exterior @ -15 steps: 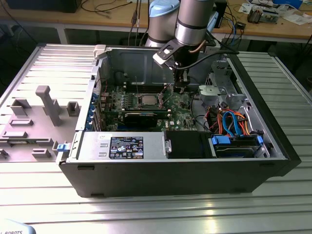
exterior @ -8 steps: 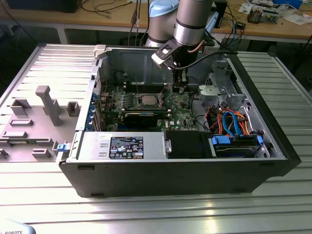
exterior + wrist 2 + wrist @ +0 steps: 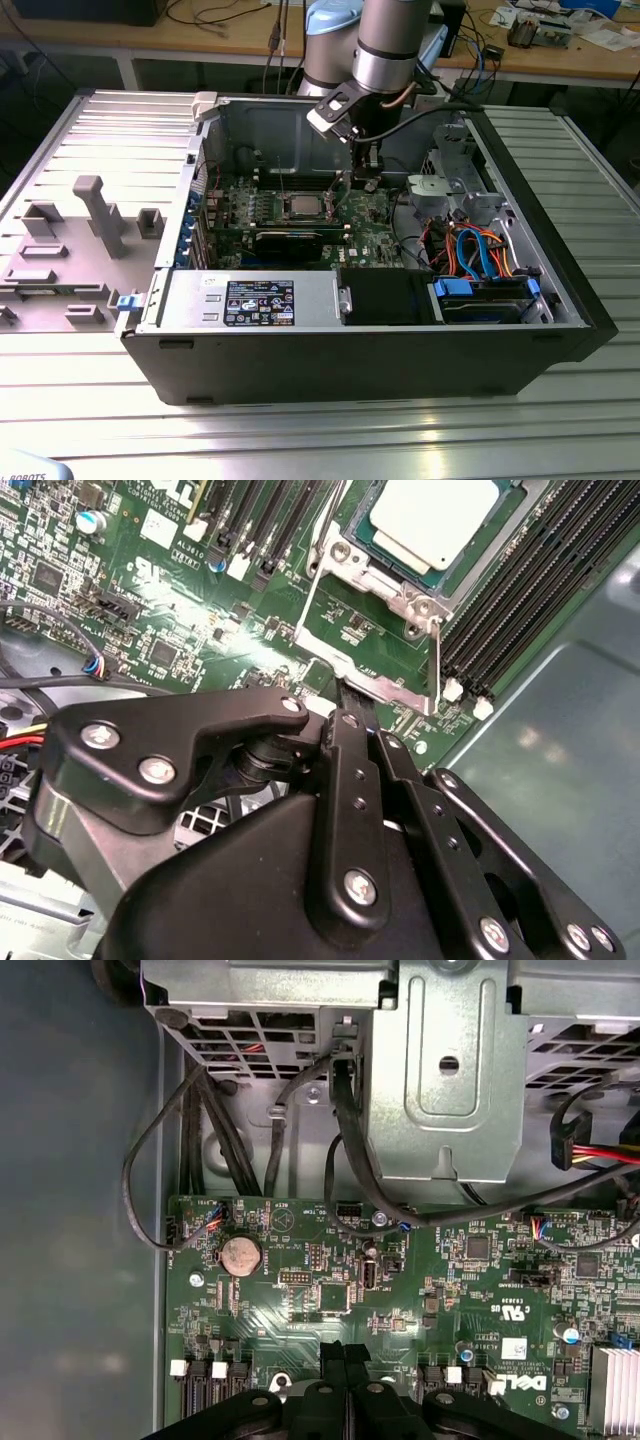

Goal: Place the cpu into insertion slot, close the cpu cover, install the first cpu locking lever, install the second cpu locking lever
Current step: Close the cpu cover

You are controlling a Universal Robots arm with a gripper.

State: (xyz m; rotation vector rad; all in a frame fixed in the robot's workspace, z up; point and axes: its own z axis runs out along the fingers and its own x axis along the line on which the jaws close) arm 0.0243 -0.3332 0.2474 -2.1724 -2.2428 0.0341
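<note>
The cpu (image 3: 435, 520), a silver-topped square chip, lies flat in the insertion slot on the green motherboard (image 3: 150, 600). The silvery cpu cover (image 3: 385, 585) stands open beside it, not yet closed over the chip. A thin wire lever stands upright at the socket's left; it is not latched. My gripper (image 3: 345, 692) is shut with nothing between its black fingers, its tip right at the cover's front tab. In the exterior view the gripper (image 3: 365, 180) hangs inside the open case, just to the right of the cpu (image 3: 303, 207). The first wrist view shows the shut fingertips (image 3: 345, 1352) over the board.
Black memory slots (image 3: 530, 590) flank the socket. A metal drive cage (image 3: 445, 1070) with black cables stands beside the board, near a coin battery (image 3: 240, 1253) and a heatsink (image 3: 615, 1385). The power supply (image 3: 250, 300) and blue cables (image 3: 480, 250) fill the case front. Grey fixtures (image 3: 95, 215) stand outside.
</note>
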